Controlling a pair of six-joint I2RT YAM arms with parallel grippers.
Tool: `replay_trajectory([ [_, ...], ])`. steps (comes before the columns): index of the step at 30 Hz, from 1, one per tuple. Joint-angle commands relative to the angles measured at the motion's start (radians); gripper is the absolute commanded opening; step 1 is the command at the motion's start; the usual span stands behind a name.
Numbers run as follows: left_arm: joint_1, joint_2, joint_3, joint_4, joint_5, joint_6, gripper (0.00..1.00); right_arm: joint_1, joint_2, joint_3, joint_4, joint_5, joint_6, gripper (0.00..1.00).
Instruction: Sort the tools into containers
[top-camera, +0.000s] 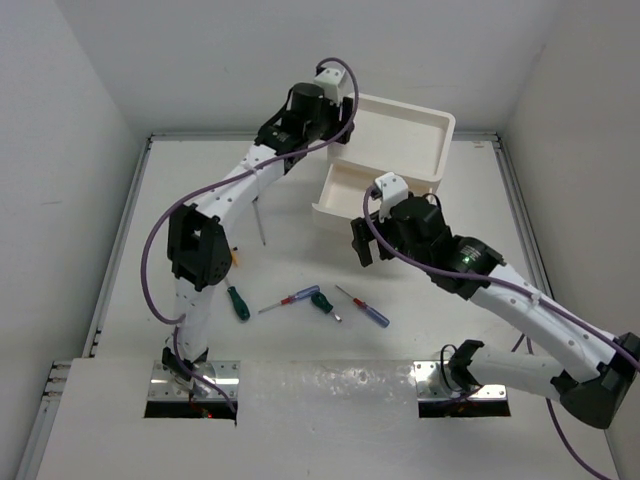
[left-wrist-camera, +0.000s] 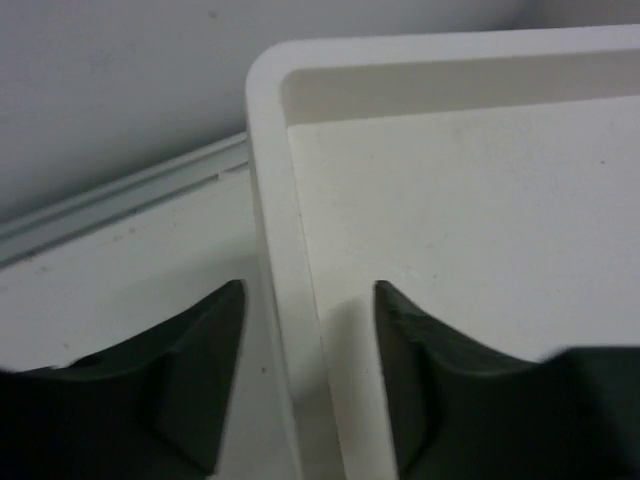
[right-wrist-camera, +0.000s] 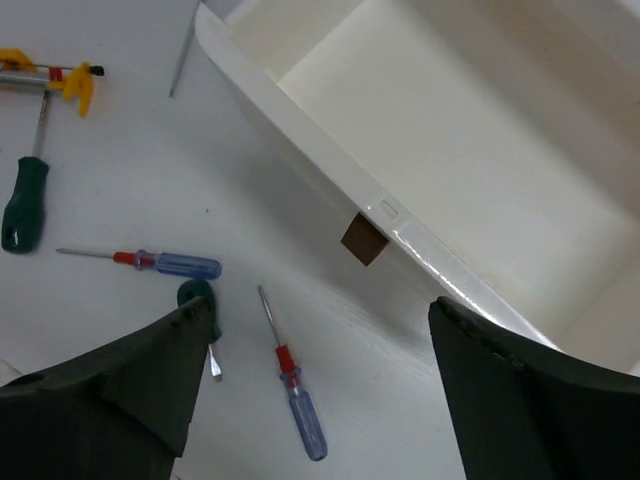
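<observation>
The white drawer unit (top-camera: 405, 135) stands at the back right with a recessed top (left-wrist-camera: 460, 220). One drawer (top-camera: 350, 195) is pulled out, and its inside (right-wrist-camera: 450, 150) and dark tab (right-wrist-camera: 363, 240) show in the right wrist view. My left gripper (top-camera: 330, 120) is open, with its jaws either side of the unit's left rim (left-wrist-camera: 275, 200). My right gripper (top-camera: 368, 238) is open and empty above the table by the drawer's front. Screwdrivers lie in front: a green one (top-camera: 238, 303), a red-blue one (top-camera: 295, 298), another green one (top-camera: 322, 300) and a red-blue one (top-camera: 365, 307).
A thin metal shaft (top-camera: 260, 222) lies left of the drawer. A yellow tool (right-wrist-camera: 60, 80) lies by the left arm, partly hidden in the top view. White walls and a rail close in the table on three sides.
</observation>
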Motion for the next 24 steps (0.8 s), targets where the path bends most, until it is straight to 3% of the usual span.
replay_trajectory([
  [1, 0.000, -0.026, 0.140, -0.021, 0.068, 0.106, 0.59, 0.005, -0.031, 0.123, -0.055, -0.065, -0.120, 0.89],
  [2, 0.000, -0.031, 0.168, -0.041, 0.071, 0.117, 0.66, 0.005, -0.025, 0.145, -0.076, -0.065, -0.123, 0.98],
  [4, 0.001, -0.054, 0.228, -0.049, 0.076, 0.137, 0.84, 0.004, -0.011, 0.209, -0.099, -0.079, -0.126, 0.99],
  [8, 0.056, -0.135, 0.254, -0.073, 0.020, 0.023, 1.00, 0.005, 0.059, 0.336, -0.212, -0.047, -0.097, 0.99],
  [10, 0.150, -0.161, 0.247, -0.120, 0.037, -0.083, 1.00, 0.004, 0.069, 0.386, -0.255, 0.011, -0.063, 0.99],
  [13, 0.265, -0.196, 0.054, -0.141, 0.009, -0.134, 0.92, 0.002, 0.057, 0.416, -0.269, 0.077, -0.045, 0.99],
  [15, 0.288, -0.209, -0.040, -0.142, -0.042, -0.082, 0.88, 0.004, 0.034, 0.403, -0.260, 0.111, -0.049, 0.99],
  [19, 0.291, -0.187, -0.241, -0.131, -0.030, -0.007, 0.93, 0.004, 0.014, 0.370, -0.233, 0.177, -0.051, 0.99],
  [24, 0.331, -0.059, -0.258, -0.180, -0.018, -0.085, 0.95, 0.004, 0.026, 0.331, -0.237, 0.185, -0.048, 0.99],
])
